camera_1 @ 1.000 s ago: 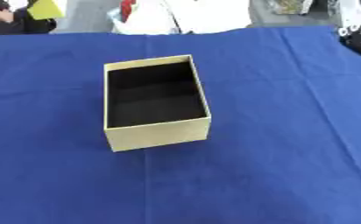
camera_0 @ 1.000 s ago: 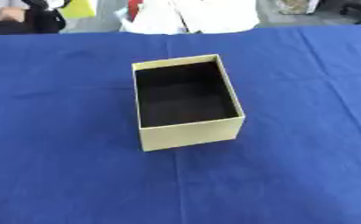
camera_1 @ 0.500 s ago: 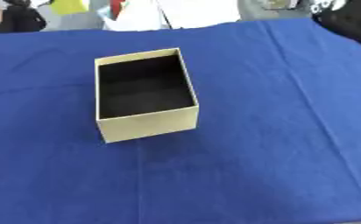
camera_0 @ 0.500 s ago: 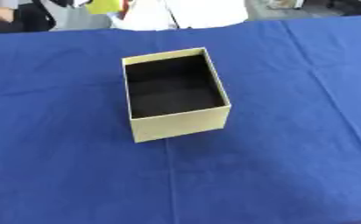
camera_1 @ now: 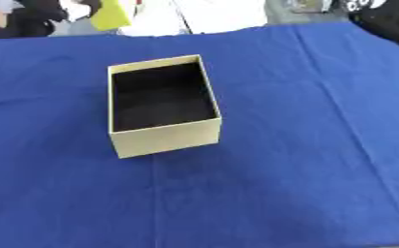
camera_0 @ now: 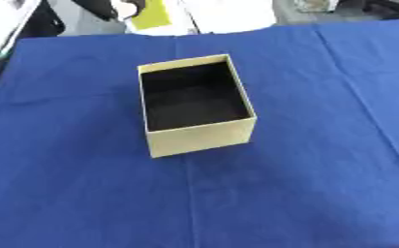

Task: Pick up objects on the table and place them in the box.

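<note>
Box first: the pale yellow open cardboard box [camera_0: 196, 105] with its dark inside sits mid-desk on the blue cloth [camera_0: 304, 184], long axis running away and slightly left; the left hand shows at the top left, beyond the table's far edge, but no object to pick shows on the cloth

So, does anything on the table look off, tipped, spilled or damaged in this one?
Nothing damaged or spilled. The box stands upright and open on the blue cloth, turned slightly askew to the table's edges, its dark inside showing nothing. One oddity: no loose objects show on the cloth to pick up, and the left hand is in view beyond the table's far edge.
</note>
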`<state>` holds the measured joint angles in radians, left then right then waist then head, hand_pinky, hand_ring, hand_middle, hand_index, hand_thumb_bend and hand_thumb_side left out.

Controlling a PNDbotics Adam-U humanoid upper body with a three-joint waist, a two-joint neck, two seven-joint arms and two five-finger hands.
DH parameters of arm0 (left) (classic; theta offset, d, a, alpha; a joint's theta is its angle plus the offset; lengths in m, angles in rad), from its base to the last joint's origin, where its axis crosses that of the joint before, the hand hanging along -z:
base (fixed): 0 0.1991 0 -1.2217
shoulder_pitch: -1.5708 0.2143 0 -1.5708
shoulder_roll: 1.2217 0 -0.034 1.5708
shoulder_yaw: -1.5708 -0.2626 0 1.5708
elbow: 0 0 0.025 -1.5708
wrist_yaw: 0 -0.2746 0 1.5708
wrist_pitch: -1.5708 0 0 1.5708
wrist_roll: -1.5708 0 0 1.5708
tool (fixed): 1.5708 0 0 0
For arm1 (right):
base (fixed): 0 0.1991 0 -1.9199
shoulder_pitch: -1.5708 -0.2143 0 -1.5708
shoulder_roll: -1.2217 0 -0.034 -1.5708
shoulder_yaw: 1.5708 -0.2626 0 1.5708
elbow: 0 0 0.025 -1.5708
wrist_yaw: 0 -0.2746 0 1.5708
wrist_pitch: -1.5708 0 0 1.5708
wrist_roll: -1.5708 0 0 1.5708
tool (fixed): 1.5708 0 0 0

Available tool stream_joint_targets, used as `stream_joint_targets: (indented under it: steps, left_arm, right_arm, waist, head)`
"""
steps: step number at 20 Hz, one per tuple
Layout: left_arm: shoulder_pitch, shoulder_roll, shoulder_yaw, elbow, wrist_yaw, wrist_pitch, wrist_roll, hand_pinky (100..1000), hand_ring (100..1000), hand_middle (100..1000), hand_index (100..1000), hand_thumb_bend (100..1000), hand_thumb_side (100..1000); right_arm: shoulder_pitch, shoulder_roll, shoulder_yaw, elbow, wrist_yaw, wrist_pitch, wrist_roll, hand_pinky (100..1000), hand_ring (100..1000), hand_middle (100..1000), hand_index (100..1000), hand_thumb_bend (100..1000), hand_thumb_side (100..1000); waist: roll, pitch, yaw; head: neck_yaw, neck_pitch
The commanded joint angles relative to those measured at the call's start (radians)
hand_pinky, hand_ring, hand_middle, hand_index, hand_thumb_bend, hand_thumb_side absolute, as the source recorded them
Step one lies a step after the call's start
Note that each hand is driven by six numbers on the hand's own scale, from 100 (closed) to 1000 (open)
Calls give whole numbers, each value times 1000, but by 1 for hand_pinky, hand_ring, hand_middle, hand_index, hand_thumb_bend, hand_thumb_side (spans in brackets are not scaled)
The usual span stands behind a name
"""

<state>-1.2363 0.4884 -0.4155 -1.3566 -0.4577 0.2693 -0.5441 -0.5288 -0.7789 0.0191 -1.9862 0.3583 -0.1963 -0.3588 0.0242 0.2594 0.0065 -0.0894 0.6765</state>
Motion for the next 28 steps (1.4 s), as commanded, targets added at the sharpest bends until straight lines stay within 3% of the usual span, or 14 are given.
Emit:
stream_joint_targets:
  steps: [1, 11, 23, 27, 28]
  left_arm:
    - [-12, -2, -10, -31, 33, 26, 2, 799, 269, 100, 381, 100, 100]
    - [13, -23, -64, -71, 100, 99, 51, 793, 269, 100, 379, 100, 100]
    - [52, -64, -105, 8, 121, 88, 49, 792, 300, 118, 405, 100, 100]
    - [63, -71, -120, 21, 110, 58, 34, 809, 367, 199, 463, 113, 117]
    - [63, -71, -124, 21, 108, 50, 23, 832, 439, 281, 510, 221, 166]
  right_arm:
    - [-18, -13, -10, -14, -7, 5, -3, 812, 810, 791, 748, 233, 545]
    - [-24, -9, -11, -14, -10, 9, -4, 811, 808, 790, 747, 229, 550]
    - [-41, 0, -13, -14, -14, 5, -7, 811, 808, 789, 747, 227, 552]
    - [-43, 2, -15, -14, -13, 6, -9, 810, 807, 789, 746, 226, 553]
    - [-43, 2, -15, -14, -13, 6, -8, 810, 807, 789, 746, 224, 554]
  waist:
    - [-1, -22, -2]
    - [4, -16, -6]
    - [6, 2, -29]
    - [5, 9, -32]
    - [5, 10, -32]
  head:
    - [1, -3]
    - [0, 2]
    - [-2, -1]
    - [-1, 0]
    - [-2, 0]
